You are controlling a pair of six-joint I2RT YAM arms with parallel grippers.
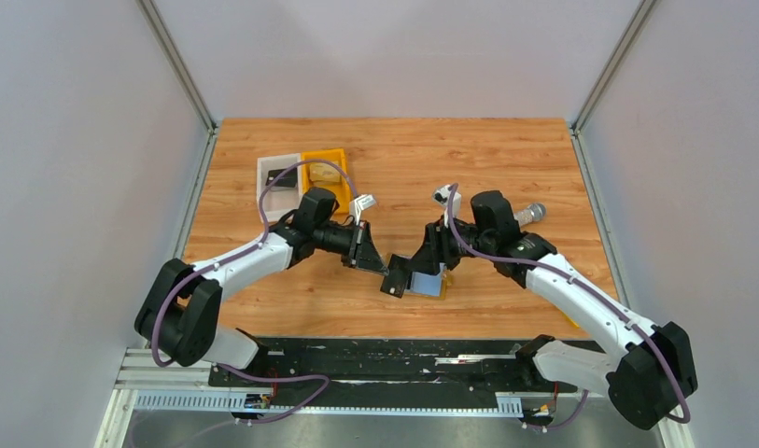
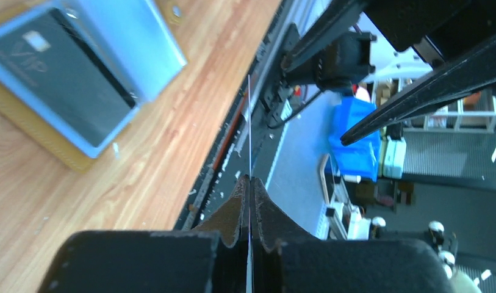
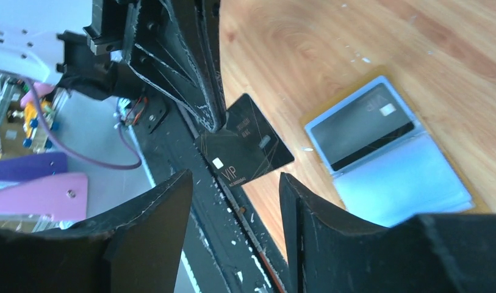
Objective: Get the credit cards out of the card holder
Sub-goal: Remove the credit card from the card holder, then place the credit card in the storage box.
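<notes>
Extraction half done: the second card [image 3: 361,131] sits in the open card holder [image 3: 407,180].
Left gripper [image 2: 249,183] pinches the first card [image 3: 245,146]; right gripper [image 3: 236,180] jaws stand spread, empty. Next, probably: draw out the second card.

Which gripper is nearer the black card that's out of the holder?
Left. The left gripper is shut on a corner of the black card. The right gripper faces the card with its jaws open, just short of its edge and not touching.
</notes>
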